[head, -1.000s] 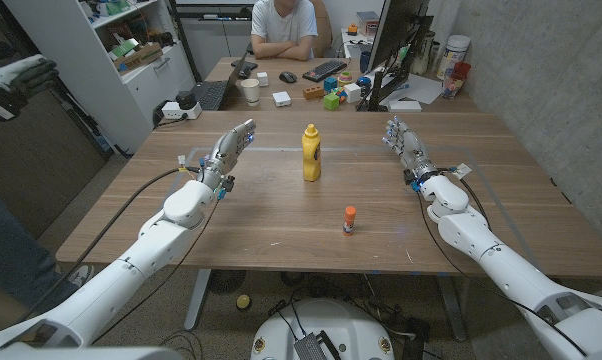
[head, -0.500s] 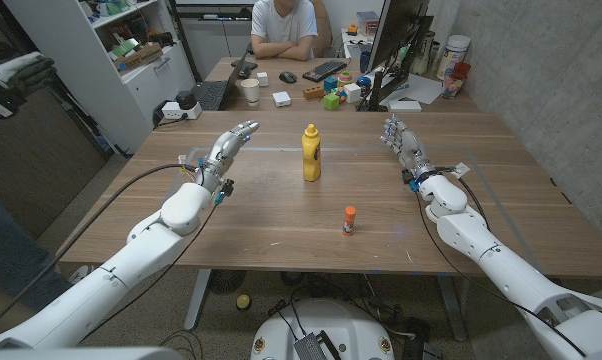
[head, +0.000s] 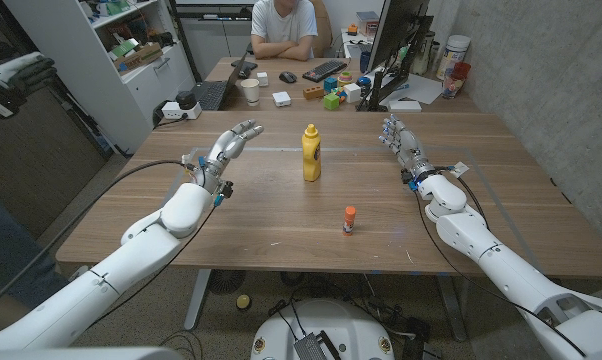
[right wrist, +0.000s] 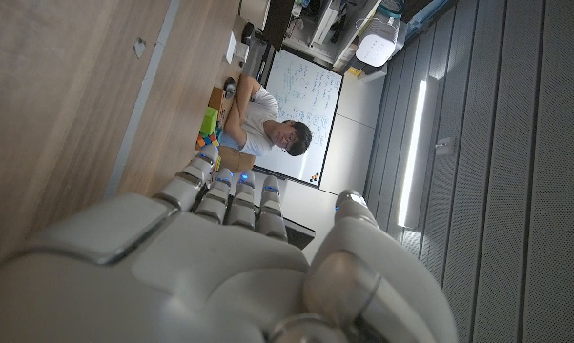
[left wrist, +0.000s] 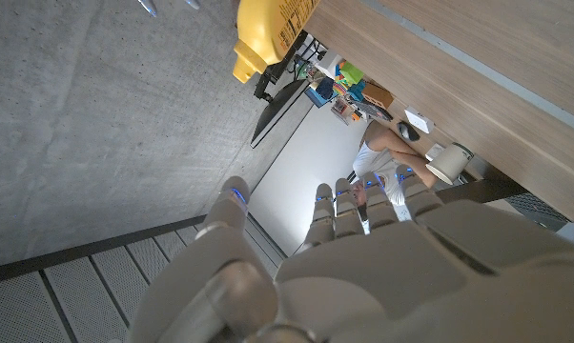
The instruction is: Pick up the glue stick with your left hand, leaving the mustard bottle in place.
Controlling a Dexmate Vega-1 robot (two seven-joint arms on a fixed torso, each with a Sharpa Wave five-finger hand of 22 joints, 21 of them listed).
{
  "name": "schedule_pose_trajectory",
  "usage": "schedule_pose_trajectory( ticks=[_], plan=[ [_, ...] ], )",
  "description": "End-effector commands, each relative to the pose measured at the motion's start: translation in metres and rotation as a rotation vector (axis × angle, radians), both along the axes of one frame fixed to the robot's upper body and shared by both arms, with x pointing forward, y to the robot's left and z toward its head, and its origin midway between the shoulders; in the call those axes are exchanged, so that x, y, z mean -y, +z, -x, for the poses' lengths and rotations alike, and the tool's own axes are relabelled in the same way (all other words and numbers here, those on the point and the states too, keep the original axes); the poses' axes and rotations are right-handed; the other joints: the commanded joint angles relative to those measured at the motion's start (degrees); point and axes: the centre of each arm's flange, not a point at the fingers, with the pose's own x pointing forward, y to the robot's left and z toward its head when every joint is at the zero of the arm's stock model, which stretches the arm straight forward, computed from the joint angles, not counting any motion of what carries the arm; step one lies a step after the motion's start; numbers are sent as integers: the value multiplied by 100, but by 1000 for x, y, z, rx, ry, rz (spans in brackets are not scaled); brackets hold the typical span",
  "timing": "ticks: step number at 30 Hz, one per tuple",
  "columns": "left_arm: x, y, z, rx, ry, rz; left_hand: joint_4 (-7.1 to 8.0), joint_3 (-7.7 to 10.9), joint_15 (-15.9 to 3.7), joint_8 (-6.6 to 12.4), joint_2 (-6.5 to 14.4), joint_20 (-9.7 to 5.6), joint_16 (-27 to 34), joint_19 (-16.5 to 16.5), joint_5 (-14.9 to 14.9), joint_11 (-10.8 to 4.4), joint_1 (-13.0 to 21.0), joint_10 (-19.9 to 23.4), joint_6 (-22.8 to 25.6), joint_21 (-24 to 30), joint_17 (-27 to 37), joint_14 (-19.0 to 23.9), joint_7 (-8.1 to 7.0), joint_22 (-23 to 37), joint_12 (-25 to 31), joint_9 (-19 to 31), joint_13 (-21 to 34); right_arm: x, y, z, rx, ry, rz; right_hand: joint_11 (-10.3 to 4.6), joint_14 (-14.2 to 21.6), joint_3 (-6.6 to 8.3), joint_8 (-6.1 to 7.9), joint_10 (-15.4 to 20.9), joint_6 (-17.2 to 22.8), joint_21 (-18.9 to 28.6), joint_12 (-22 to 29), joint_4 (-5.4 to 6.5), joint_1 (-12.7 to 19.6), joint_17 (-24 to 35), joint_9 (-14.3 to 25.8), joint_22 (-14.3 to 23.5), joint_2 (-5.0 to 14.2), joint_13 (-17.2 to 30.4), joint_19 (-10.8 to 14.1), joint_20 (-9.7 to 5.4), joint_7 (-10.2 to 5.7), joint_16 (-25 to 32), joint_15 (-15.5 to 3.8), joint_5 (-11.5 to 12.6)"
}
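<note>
A small glue stick (head: 350, 220) with an orange cap stands upright near the middle of the table, toward its front edge. The yellow mustard bottle (head: 311, 153) stands upright behind it; its top (left wrist: 265, 30) also shows in the left wrist view. My left hand (head: 225, 152) hovers over the table's left part, well left of the bottle, fingers apart and holding nothing. The same hand (left wrist: 344, 248) fills the lower part of the left wrist view. My right hand (head: 406, 147) is raised at the right, fingers extended and empty, seen close in the right wrist view (right wrist: 220, 248).
A person (head: 286, 28) sits with folded arms behind a second desk carrying a keyboard (head: 324, 70), a cup (head: 250, 91) and coloured blocks (head: 331, 98). A monitor (head: 393, 45) stands at the back right. Shelving (head: 111, 70) is at the left.
My left hand has drifted slightly forward and to the right, turning a little. The right hand, bottle and glue stick stay where they were.
</note>
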Motion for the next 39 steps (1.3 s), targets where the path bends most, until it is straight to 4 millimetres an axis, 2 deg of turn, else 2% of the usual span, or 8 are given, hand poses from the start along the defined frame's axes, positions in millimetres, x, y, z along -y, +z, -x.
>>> schedule_pose_trajectory(
  ticks=[1, 10, 16, 22, 39],
  plan=[
    [8, 3, 5, 8, 42, -79, -20, 71, 81, 71, -32, 16, 29, -70, 41, 28, 214, -73, 70, -21, 21, -29, -193, 25, 11, 39, 40, -2, 1, -1, -2, 3, 4, -7, 44, 21, 40, 46, 28, 27, 52, -16, 3, 15, 33, 29, -22, 22, 21, 49, -13, 26, 23, 22],
    [15, 3, 5, 23, 70, -146, -30, 102, -43, 84, -93, 19, 6, -138, 53, -98, 417, -127, 75, -26, 27, -131, -332, 29, 24, 54, 68, -6, 3, -3, 0, 8, 8, -5, 43, 26, 39, 57, 28, 23, 57, -34, 13, 12, 34, 29, -29, 22, 8, 57, -25, 24, 25, 25],
    [22, 3, 3, 23, 65, -198, -31, 106, -81, 93, -127, 21, 8, -167, 47, -116, 490, -133, 84, -28, 28, -142, -340, 31, 34, 58, 78, -6, 3, -3, 2, 8, 7, 9, 45, 28, 39, 54, 28, 23, 57, -39, 13, 12, 34, 29, -31, 22, 6, 61, -27, 25, 27, 25],
    [31, 2, 1, 12, 67, -248, -31, 111, -154, 106, -180, 20, 5, -195, 39, -147, 601, -142, 104, -23, 26, -174, -219, 34, 47, 63, 91, -7, 2, -2, 3, 7, 3, -1, 42, 31, 37, 57, 24, 23, 59, -46, 15, 11, 34, 30, -33, 22, 4, 63, -25, 24, 30, 26],
    [45, -6, 4, -17, 34, -369, -25, 113, -71, 106, -272, 24, -14, -253, 30, -97, 782, -258, 84, -23, 24, -280, -189, 37, 28, 69, 110, -9, 6, -1, 16, 2, -5, -14, 31, 23, 38, 57, 23, 22, 60, -88, 30, 3, 35, 30, -83, 23, -8, 71, -42, 16, 35, 26]
  ],
)
